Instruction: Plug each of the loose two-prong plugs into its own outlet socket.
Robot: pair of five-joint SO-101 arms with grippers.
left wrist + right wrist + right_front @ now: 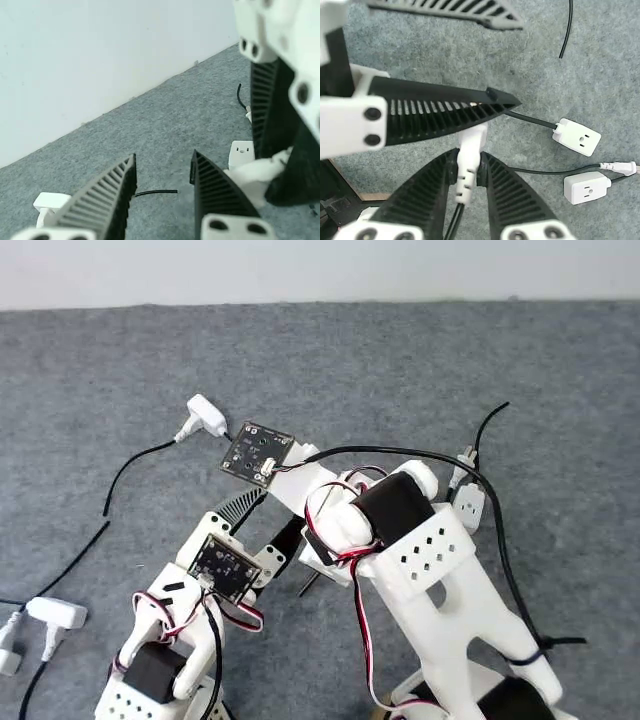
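The right arm (430,560) rises from the near right of the table and folds in toward the middle, its wrist above the left arm's fingers. The right gripper (468,154) is clamped on a white plug (466,175), which is pinched on both flat sides. The plug's long axis runs along the fingers. Its cord end points back toward the wrist, and its front end is hidden behind one finger (445,107) of the left gripper, which crosses just in front.

The left arm (170,640) sits low at the near left. The left gripper (163,157) points toward the wall, its fingers spread with nothing between them.

Two sockets (577,136) (587,187) lie on the grey carpet (400,370) near each other, faces up. A second plug (620,166) lies just beside the farther one.
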